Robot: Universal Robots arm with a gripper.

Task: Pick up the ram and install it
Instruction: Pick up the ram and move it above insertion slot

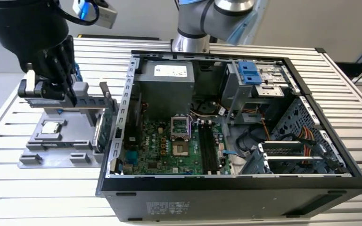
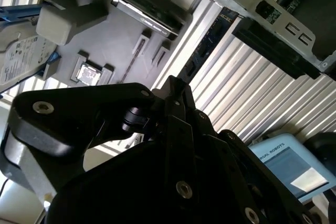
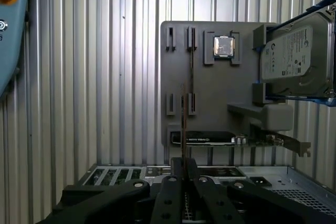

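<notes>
First wrist view shows the tool [image 3: 184,163] closed on the ram [image 3: 182,121], held edge-on over the grey holder [image 3: 220,93] with its long axis running out from the fingertips; in the exterior view, the motherboard slots [image 1: 206,148] lie at four o'clock.

**Tray at the case's nine o'clock**

In the exterior view a computer case [image 1: 231,183] stands on the table [image 1: 36,188], a tray [image 1: 49,157] at its nine o'clock. On the tray sits a processor chip [image 1: 52,127]; a card [image 1: 102,129] stands on edge at its three o'clock side, near the case wall. Above the tray the gripper [image 3: 183,167] clasps the ram stick [image 3: 182,124].
</notes>
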